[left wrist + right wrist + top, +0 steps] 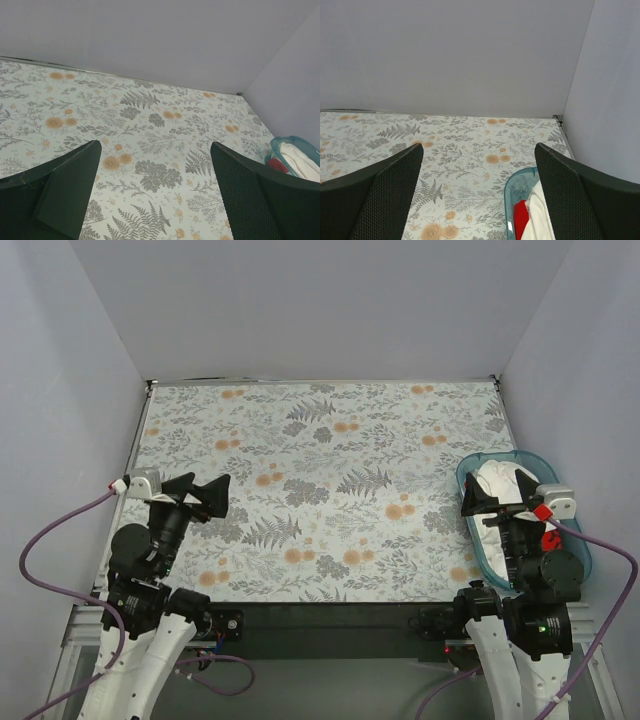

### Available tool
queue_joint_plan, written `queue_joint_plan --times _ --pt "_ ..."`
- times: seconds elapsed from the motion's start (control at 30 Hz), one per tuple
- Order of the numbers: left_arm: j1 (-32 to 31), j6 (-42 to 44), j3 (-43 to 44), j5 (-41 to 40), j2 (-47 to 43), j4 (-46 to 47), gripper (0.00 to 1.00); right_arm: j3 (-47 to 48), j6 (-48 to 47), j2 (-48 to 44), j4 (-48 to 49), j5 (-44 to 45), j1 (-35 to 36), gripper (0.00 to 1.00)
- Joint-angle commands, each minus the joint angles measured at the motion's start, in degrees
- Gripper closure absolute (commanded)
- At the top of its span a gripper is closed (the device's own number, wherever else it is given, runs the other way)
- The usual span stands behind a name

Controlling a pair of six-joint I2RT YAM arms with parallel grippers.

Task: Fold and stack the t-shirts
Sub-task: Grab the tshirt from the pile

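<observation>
A white t-shirt [503,482] lies bunched in the translucent blue tub [470,502] at the table's right edge. It also shows in the right wrist view [538,220] beside a red t-shirt [520,219], and both show far right in the left wrist view, the white one [300,161] and the red one [278,166]. My right gripper [495,502] is open and empty, held above the tub's near half. My left gripper [200,495] is open and empty above the table's left side, far from the tub.
The table carries a floral-print cloth [330,480]. Grey walls [300,300] close in the back and both sides. The tub's rim [507,200] sits close to the right wall.
</observation>
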Motion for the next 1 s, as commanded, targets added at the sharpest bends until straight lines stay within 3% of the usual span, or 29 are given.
queue_joint_plan --times 0.0,0.23,0.37,0.47,0.5,0.7,0.87,0.97 --pt "-0.08 -1.08 -2.20 1.79 1.30 2.81 0.09 -0.40 0.08 0.64 -0.38 1.26 0.18 0.02" --pt "-0.51 -2.92 -8.08 3.11 2.36 8.34 0.09 0.47 1.67 6.96 -4.15 0.30 0.27 0.02" --pt "-1.30 -4.51 -11.60 3.11 1.84 9.49 0.09 2.40 1.31 16.80 -6.87 -2.51 0.18 0.02" --pt "-2.10 -5.12 -14.06 4.44 0.78 10.20 0.09 5.56 4.46 24.97 -9.95 1.42 0.18 0.02" --pt "-2.53 -5.21 -14.42 4.00 0.60 10.37 0.09 6.70 5.78 26.99 -11.78 7.36 0.27 0.02" --pt "-4.29 -2.67 -14.59 -0.31 -0.71 10.11 0.09 14.18 7.29 41.58 -13.47 22.85 -0.43 0.02" --pt "-5.17 -2.67 -14.95 -0.31 -2.38 10.29 0.09 17.17 9.66 53.28 -13.82 23.15 -5.69 0.06" --pt "-5.61 -2.75 -15.21 -0.31 -3.08 10.55 0.10 17.35 11.59 57.59 -11.82 18.61 -10.87 0.11"
